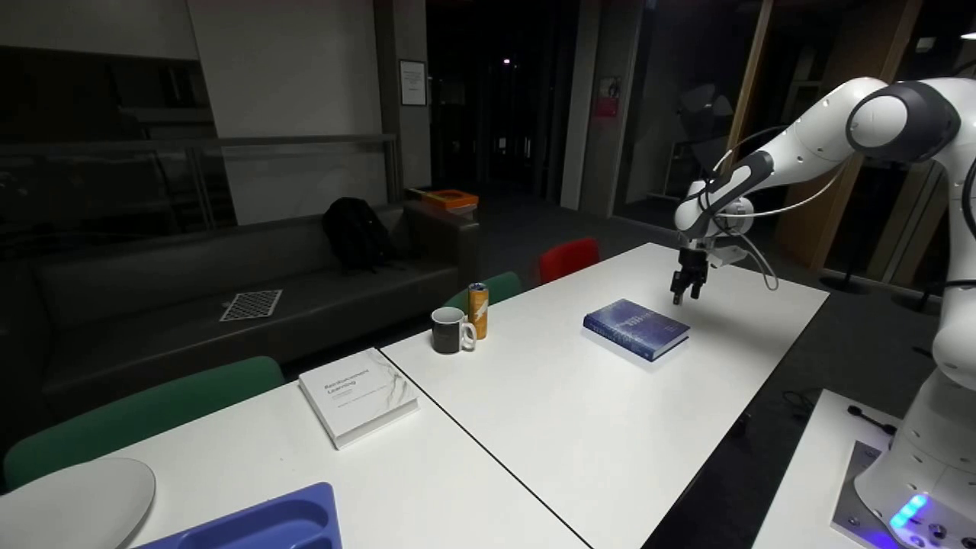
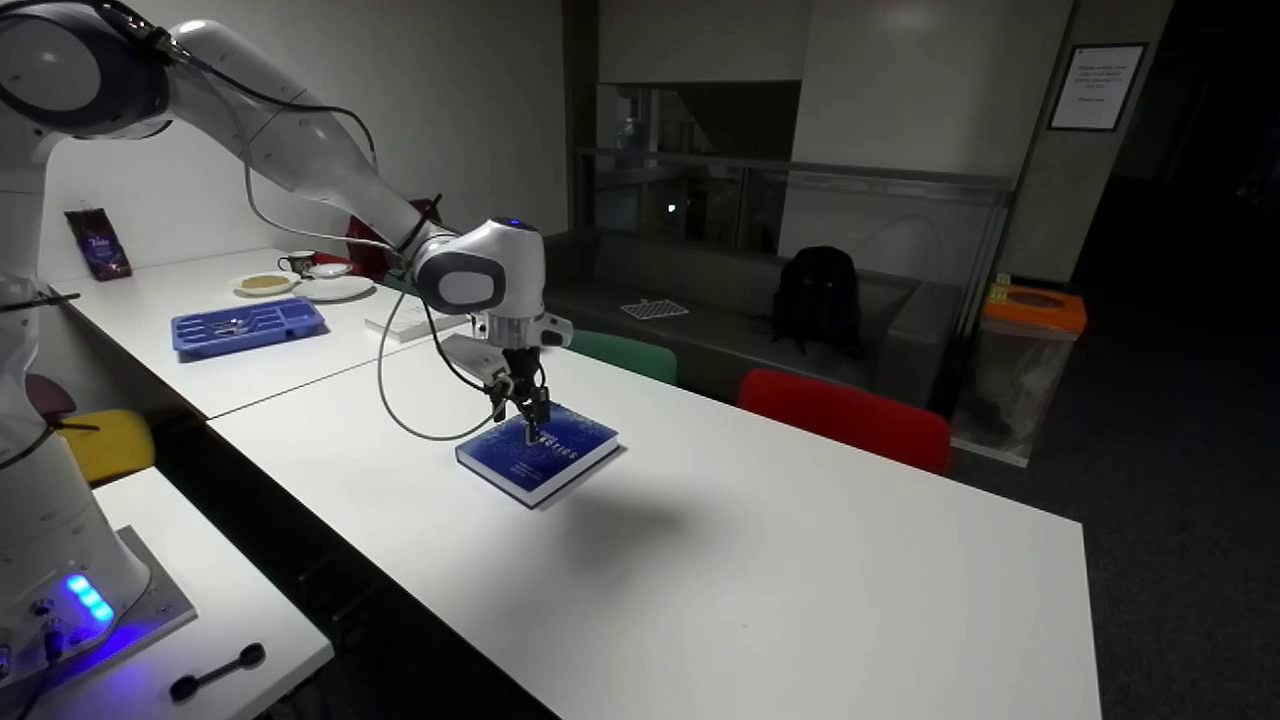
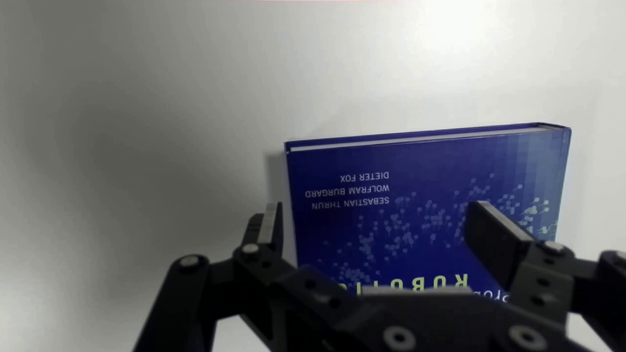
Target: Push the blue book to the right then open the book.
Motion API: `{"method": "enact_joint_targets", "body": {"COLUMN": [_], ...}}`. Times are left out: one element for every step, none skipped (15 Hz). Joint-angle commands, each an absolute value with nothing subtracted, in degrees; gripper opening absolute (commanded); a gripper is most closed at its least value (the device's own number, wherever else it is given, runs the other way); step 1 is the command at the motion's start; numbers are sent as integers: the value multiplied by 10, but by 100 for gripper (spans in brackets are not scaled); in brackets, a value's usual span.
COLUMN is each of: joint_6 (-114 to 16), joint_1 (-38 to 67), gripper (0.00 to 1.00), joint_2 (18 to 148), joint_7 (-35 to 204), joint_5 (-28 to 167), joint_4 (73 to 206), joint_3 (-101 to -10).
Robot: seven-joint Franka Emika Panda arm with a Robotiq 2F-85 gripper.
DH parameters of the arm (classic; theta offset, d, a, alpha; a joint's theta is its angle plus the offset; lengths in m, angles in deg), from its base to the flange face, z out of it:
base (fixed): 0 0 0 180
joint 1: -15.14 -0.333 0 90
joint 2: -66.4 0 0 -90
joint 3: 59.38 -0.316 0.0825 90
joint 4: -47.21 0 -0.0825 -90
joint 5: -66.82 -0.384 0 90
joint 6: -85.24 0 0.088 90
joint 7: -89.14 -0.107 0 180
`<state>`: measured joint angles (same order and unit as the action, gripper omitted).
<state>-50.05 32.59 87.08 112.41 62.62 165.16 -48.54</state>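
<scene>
Blue moulding, cut off at the left of an exterior view, is the tray, at eight o'clock from the blue book. Next comes the white book, between eight and nine, then the mug and the orange can at nine, all well apart from the work.

The blue book lies flat and closed on the table, its spine toward seven o'clock. Its free long edge, the one to lift for opening, shows pale pages on the one o'clock side in an exterior view.

Farther right, between one and two o'clock, the gripper hangs above the table, holding nothing; in the wrist view its fingers stand well apart, one just outside the book's nine o'clock edge, the other over the cover.

The step looks like lining up on that free edge; whether to push or to open cannot be told. For a push, a fingertip does best low against the middle of an edge, square to it, so the book slides without swivelling; weight on the cover would only bind it. For opening, one tip should catch the lip of the top cover alone, rise gently, then sweep toward the spine; set too deep, it may drag pages or shove the whole book.
</scene>
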Motion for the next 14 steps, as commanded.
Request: {"method": "enact_joint_targets", "body": {"joint_6": [-499, -499, -499, -499, -499, -499, -499, -499, -499, -499, -499, -499, -501, -503], "joint_1": [333, 333, 333, 333, 333, 333, 333, 333, 333, 333, 333, 333, 333, 335], "gripper": [100, 100, 100, 100, 100, 100, 100, 100, 100, 100, 100, 100, 100, 100], "joint_2": [870, 870, 870, 870, 870, 870, 870, 870, 870, 870, 870, 870, 874, 880], "joint_7": [1121, 1121, 1121, 1121, 1121, 1121, 1121, 1121, 1121, 1121, 1121, 1121, 1119, 1117], "joint_5": [630, 630, 630, 630, 630, 630, 630, 630, 630, 630, 630, 630, 628, 621], "joint_4": [1651, 1651, 1651, 1651, 1651, 1651, 1651, 1651, 1651, 1651, 1651, 1651, 1649, 1643], "joint_3": [-493, -493, -493, -493, -493, -493, -493, -493, -493, -493, -493, -493, -493, -494]}}
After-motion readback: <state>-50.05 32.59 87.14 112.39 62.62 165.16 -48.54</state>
